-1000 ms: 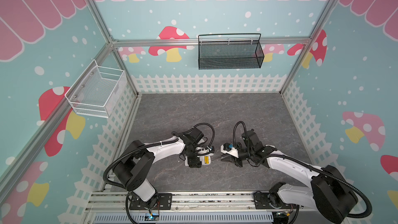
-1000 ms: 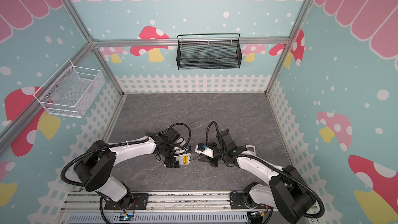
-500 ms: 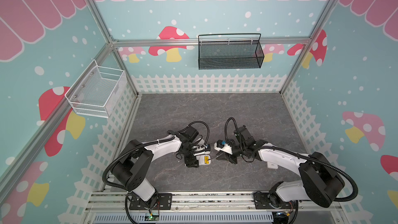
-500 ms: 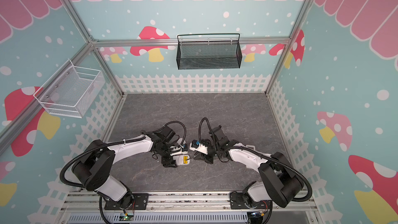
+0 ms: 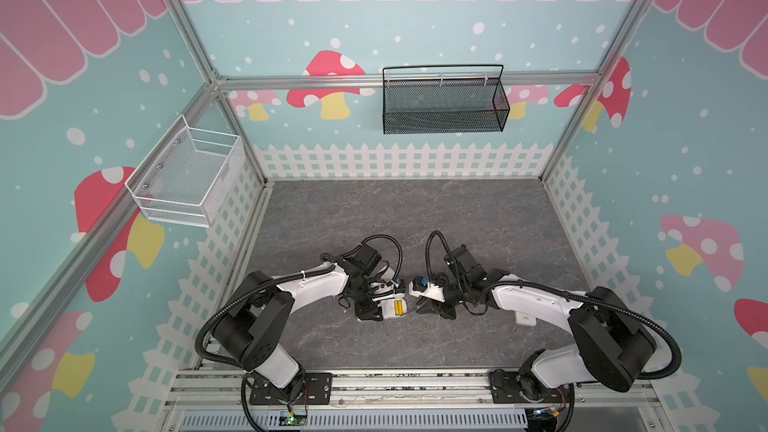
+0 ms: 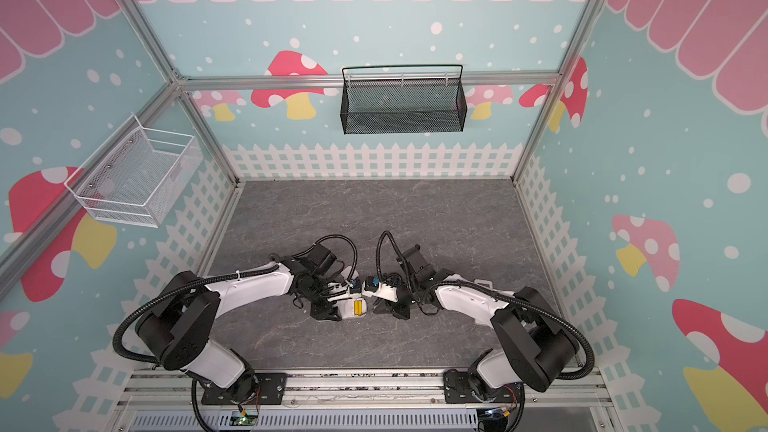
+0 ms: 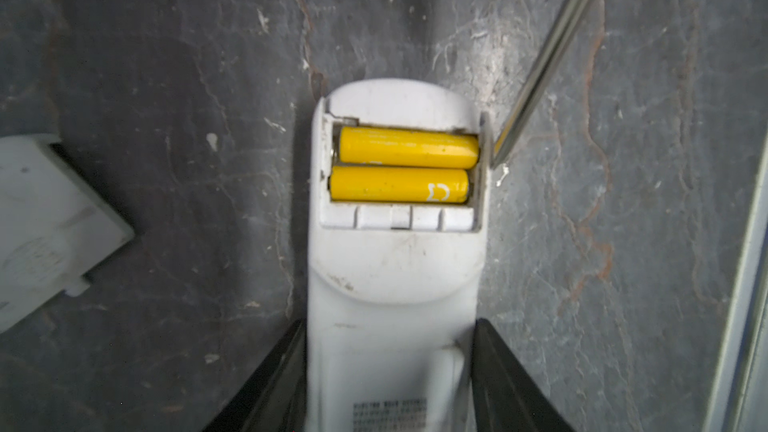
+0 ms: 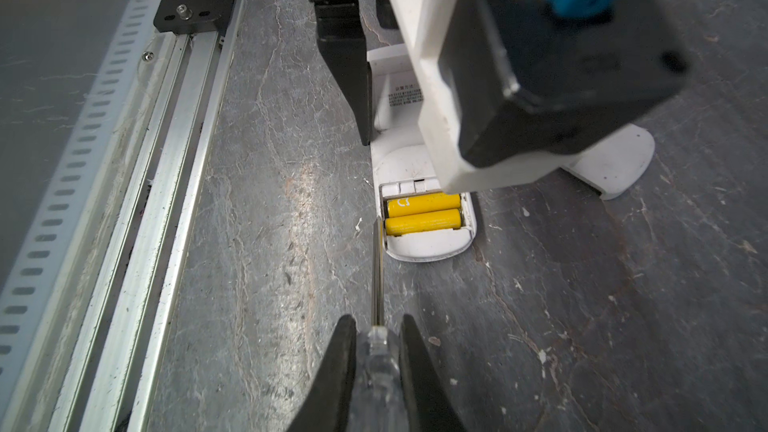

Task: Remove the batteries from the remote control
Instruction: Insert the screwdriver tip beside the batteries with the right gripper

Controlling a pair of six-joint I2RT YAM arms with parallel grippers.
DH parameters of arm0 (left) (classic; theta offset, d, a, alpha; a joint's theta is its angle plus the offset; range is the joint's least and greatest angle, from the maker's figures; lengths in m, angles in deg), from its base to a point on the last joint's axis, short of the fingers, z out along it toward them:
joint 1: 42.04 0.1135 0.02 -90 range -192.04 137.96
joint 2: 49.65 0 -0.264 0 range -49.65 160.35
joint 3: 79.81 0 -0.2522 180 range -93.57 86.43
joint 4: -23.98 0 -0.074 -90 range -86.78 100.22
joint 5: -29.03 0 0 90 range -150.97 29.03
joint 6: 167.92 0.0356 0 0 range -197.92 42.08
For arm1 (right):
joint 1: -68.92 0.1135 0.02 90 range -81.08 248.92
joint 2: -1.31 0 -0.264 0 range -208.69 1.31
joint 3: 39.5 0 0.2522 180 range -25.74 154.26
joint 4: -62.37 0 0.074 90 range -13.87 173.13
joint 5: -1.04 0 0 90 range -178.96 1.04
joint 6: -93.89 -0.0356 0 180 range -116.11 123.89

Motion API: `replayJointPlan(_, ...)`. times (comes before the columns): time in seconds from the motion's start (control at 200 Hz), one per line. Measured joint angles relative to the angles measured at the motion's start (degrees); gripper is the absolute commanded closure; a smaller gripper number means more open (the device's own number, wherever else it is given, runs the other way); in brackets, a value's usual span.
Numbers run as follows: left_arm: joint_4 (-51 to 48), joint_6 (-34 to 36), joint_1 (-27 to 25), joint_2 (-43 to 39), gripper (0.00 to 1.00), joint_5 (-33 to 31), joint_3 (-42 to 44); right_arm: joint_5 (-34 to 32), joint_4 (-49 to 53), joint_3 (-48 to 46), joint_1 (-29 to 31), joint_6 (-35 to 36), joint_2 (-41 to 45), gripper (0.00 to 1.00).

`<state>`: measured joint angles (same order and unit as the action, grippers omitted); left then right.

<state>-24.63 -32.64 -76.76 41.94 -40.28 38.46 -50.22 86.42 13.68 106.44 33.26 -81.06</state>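
Note:
The white remote control (image 7: 395, 268) lies back-up on the grey floor, its battery bay uncovered. Two yellow batteries (image 7: 407, 147) (image 8: 424, 214) sit side by side in the bay, and they show in both top views (image 5: 399, 308) (image 6: 358, 307). My left gripper (image 7: 390, 324) is shut on the remote's body, one finger pressed against each side. My right gripper (image 8: 378, 320) is shut on a clear-handled screwdriver (image 8: 377, 276). Its steel shaft (image 7: 548, 47) slants down, and the tip rests at the outer wall of the bay, beside the battery ends.
A loose white cover piece (image 7: 41, 218) lies on the floor just behind the remote, partly under the left wrist (image 5: 388, 275). Another small white flat piece (image 5: 524, 320) lies by the right arm. The aluminium front rail (image 8: 174, 118) runs close by. The two wrists nearly meet.
My right arm has moved left with the screwdriver, bringing its tip up to the remote. My left jaws have narrowed onto the remote's sides.

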Motion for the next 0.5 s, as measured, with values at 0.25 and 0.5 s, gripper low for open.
replayJointPlan(0.25, -0.04, 0.42, 0.09, 0.02, 0.54, 0.17, 0.00, -0.24, 0.39, 0.33, 0.02, 1.18, 0.39, 1.00)
replayJointPlan(0.5, -0.22, 1.49, 0.09, 0.11, 0.54, 0.35, -0.04, -0.24, 0.20, 0.85, 0.00, 3.10, 0.33, 1.00)
